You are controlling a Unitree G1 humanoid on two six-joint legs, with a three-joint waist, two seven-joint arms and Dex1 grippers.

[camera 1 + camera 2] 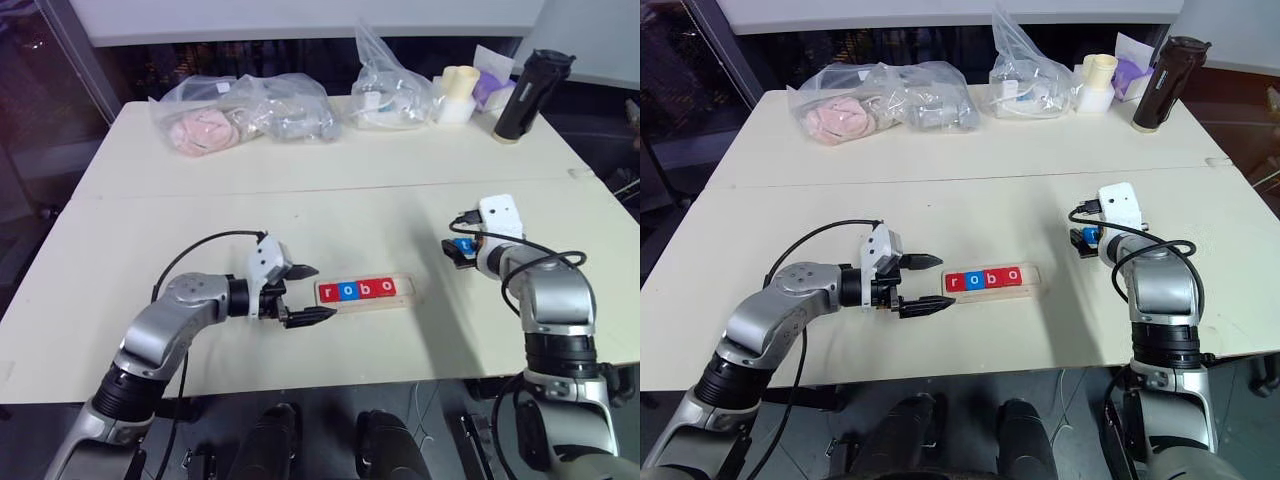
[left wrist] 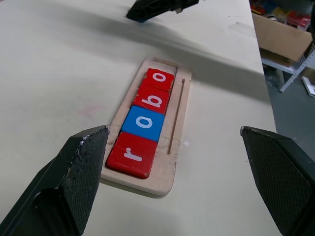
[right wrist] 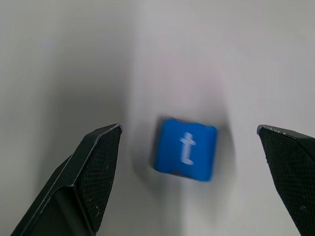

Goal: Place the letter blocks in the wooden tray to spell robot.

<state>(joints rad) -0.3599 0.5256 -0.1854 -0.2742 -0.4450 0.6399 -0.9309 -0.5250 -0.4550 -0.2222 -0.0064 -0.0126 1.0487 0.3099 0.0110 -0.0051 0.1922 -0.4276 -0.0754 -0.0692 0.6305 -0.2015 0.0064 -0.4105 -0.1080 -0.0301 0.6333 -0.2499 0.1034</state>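
Both jaws stand spread and hold nothing. My left gripper (image 1: 305, 293) hovers just beside the left end of the wooden tray (image 1: 403, 297), which lies on the table (image 1: 330, 190) holding 4 letter blocks (image 1: 358, 290) reading r, o, b, o. My right gripper (image 3: 189, 162) brackets the blue t block (image 3: 185, 149), apparently lying on the table.
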